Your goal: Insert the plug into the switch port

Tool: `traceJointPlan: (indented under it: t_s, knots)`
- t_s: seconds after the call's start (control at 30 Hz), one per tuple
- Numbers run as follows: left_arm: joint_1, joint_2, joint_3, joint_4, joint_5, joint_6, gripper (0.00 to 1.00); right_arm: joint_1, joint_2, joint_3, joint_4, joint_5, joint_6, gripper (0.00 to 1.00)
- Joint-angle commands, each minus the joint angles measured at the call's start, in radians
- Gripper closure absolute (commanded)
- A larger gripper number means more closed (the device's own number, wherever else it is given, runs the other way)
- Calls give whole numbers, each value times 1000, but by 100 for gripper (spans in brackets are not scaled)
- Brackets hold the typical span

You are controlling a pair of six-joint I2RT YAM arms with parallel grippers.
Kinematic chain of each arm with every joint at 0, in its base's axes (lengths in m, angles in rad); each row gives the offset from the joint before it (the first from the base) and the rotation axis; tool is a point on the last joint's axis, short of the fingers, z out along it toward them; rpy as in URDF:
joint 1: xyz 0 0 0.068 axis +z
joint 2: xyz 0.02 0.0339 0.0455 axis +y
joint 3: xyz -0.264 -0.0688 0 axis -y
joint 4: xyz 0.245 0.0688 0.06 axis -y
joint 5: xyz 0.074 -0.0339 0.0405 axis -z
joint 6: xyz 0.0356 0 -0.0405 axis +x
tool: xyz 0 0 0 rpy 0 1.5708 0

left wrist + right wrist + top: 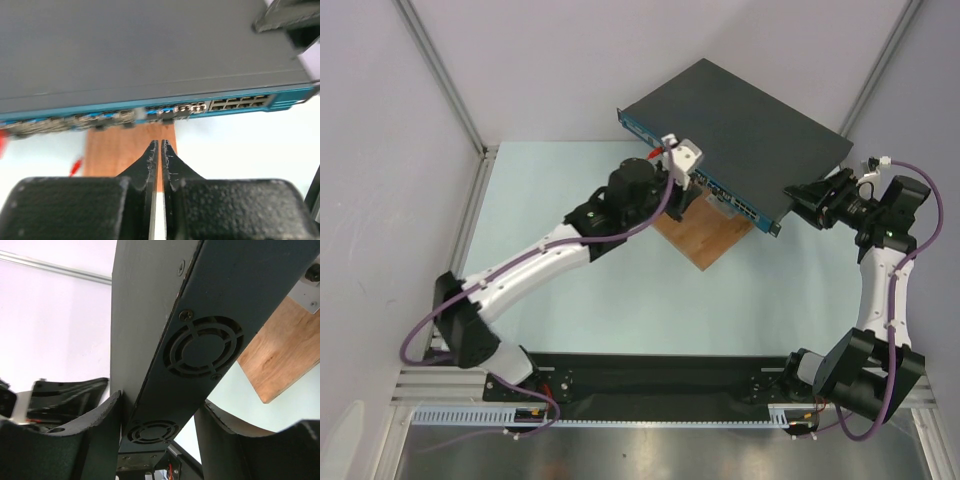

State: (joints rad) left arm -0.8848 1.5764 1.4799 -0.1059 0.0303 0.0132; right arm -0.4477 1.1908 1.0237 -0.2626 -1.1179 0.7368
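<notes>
Switch (740, 130), top view: it lies diagonally, its port face turned toward the left gripper (688, 195) just in front, with the right gripper (807, 203) at its right end. Left wrist: fingers (172, 165) nearly together, holding nothing, aimed at the port row (190, 109); plug not identifiable. Right wrist: jaws half open, clamped across the switch's end.
</notes>
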Motion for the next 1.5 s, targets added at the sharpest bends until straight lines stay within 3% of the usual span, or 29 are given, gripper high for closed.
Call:
traceJointPlan:
  t_s: [0.0, 0.07, 0.17, 0.2, 0.3, 0.37, 0.4, 0.47, 0.5, 0.7, 0.8, 0.87, 1.03, 1.27, 1.47]
  knots:
    - [20, -131, -67, 28, 2, 1, 91, -25, 9, 13, -29, -5, -238, 98]
    - [32, -193, -99, -3, 10, -7, 89, -29, 12, 12, -35, -6, -254, 94]
    - [84, -274, -164, -38, 20, -67, 84, -34, 18, 12, -35, -17, -267, 78]
    - [101, -291, -185, -54, 20, -94, 81, -37, 18, 13, -35, -17, -269, 63]
    - [191, -348, -222, -113, 60, -178, 77, -45, 20, 22, -29, -19, -275, 37]
    - [268, -398, -254, -144, 106, -214, 72, -52, 21, 36, -36, -20, -287, 26]
    - [294, -420, -266, -147, 144, -240, 61, -55, 20, 53, -43, -20, -292, 18]
    - [360, -458, -288, -159, 210, -252, 51, -69, 20, 68, -59, -23, -301, 11]
    - [380, -504, -312, -164, 227, -254, 43, -75, 18, 75, -69, -25, -316, 2]
    - [581, -592, -337, -337, 358, -196, 8, -129, -22, 121, -190, -40, -401, 0]
    - [707, -586, -307, -486, 431, -164, 0, -187, -51, 144, -274, -62, -470, 1]
    - [797, -563, -276, -586, 463, -159, 0, -219, -75, 171, -341, -74, -516, 0]
    - [842, -497, -162, -790, 344, -121, 0, -178, -129, 260, -535, -16, -638, 0]
    - [857, -584, -188, -799, 312, -90, 0, 88, -250, 268, -642, 271, -798, 0]
    - [862, -671, -248, -798, 255, -70, 0, 127, -299, 237, -682, 314, -836, 0]
